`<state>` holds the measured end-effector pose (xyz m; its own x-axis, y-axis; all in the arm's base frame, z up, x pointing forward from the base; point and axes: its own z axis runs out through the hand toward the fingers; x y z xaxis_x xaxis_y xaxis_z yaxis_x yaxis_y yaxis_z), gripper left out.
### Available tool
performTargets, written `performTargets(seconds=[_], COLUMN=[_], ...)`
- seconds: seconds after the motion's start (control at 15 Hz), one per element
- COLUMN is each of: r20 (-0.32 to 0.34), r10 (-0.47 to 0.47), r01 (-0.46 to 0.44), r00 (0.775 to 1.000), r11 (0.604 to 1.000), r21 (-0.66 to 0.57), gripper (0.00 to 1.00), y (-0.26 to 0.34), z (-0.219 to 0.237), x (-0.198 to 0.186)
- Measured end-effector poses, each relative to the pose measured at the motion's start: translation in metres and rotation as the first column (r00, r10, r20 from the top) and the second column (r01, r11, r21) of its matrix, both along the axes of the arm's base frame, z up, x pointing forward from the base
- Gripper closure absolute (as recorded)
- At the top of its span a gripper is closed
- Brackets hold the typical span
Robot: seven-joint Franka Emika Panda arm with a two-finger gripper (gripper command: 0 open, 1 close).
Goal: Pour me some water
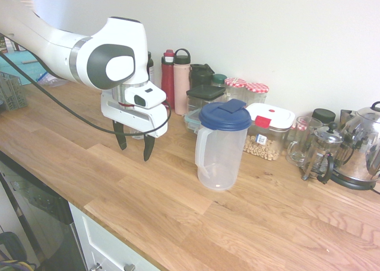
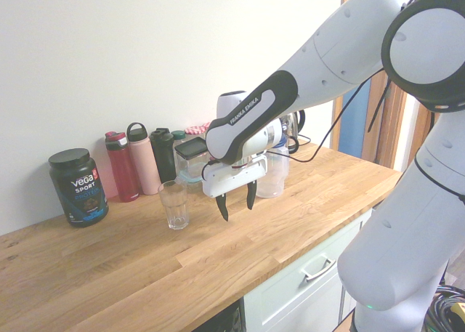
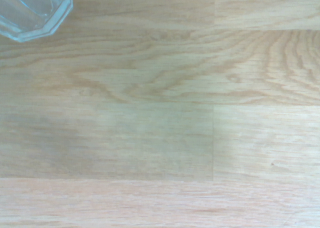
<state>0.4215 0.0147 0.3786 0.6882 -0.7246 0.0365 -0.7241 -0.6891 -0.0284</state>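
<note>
Both jaws apart and empty above the bench point(image 1: 148, 206), I'd approach the jug point(image 1: 221, 146) handle squarely, avoiding the glass point(image 2: 174, 205).

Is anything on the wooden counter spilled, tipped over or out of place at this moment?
Nothing stands out. The pitcher with the blue lid and the empty glass both stand upright, the counter looks dry, and the open gripper hangs above bare wood, holding nothing.

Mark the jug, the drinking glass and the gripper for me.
jug point(image 1: 221, 155): first exterior view, on its clear body.
drinking glass point(image 2: 174, 205): second exterior view, on its side wall.
gripper point(image 1: 134, 144): first exterior view, midway between the open fingertips.
</note>
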Motion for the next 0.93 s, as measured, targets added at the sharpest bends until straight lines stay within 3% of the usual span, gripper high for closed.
performTargets(seconds=[0.27,0.67,0.93], r20=[0.012,0.139,0.193], r10=[-0.036,-0.104,-0.161], r01=[0.036,0.102,0.162], r00=[0.999,0.985,0.968], r11=[0.999,0.995,0.987], r21=[0.011,0.023,0.014], gripper=[0.0,0.0,0.0], y=[-0.003,-0.054,-0.113], z=[0.013,0.135,0.155], x=[0.0,-0.055,-0.077])
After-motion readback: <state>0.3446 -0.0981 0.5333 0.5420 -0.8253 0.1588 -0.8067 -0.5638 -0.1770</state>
